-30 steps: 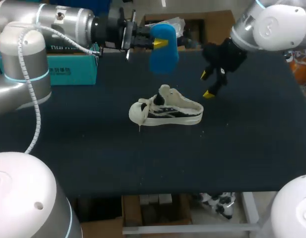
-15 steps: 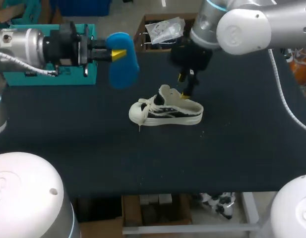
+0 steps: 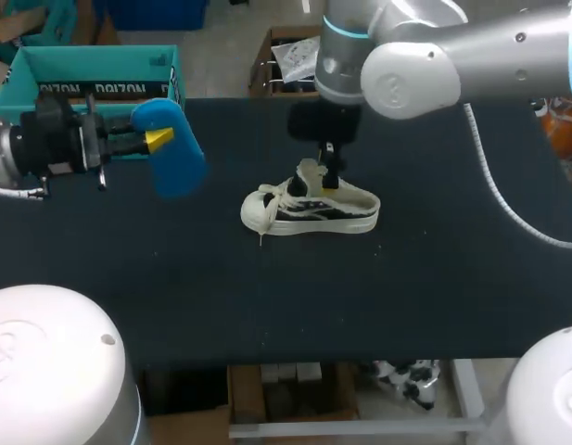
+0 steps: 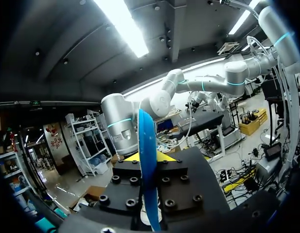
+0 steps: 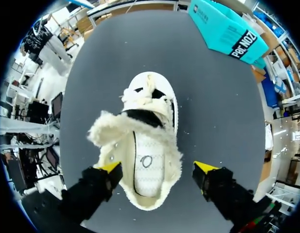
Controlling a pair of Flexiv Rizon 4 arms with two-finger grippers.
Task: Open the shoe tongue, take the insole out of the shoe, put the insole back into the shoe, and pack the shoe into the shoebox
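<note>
- In the head view the right arm [image 3: 415, 65] reaches in over the shoe [image 3: 313, 206]. Its dark wrist covers most of the right jaws, so their state cannot be read from there.
- The right wrist view shows it. The right jaws are spread wide, with the yellow fingertips [image 5: 110, 167] standing on either side of the shoe's heel end. One tip is at the fleece collar and the other is apart from it. Whether the near tip touches cannot be told.
- The left jaws are pinching the blue insole [image 3: 172, 158], with one yellow tip [image 3: 159, 139] showing against it. In the left wrist view the insole is edge-on, and its lower end shows between the black finger blocks.
- The insole hangs in the air over the left part of the counter [image 3: 360, 297]. It is just in front of the shoebox and well apart from the shoe.
- The teal shoebox [image 3: 91, 90] stands open at the far left corner. The left arm [image 3: 44, 148] covers part of its front wall. Only a strip of its teal inside shows, and what lies deeper in cannot be seen.
- The shoe stands upright on its sole near the middle of the counter, with its tongue lifted. Its mouth shows fleece lining and a pale patterned footbed.
</note>
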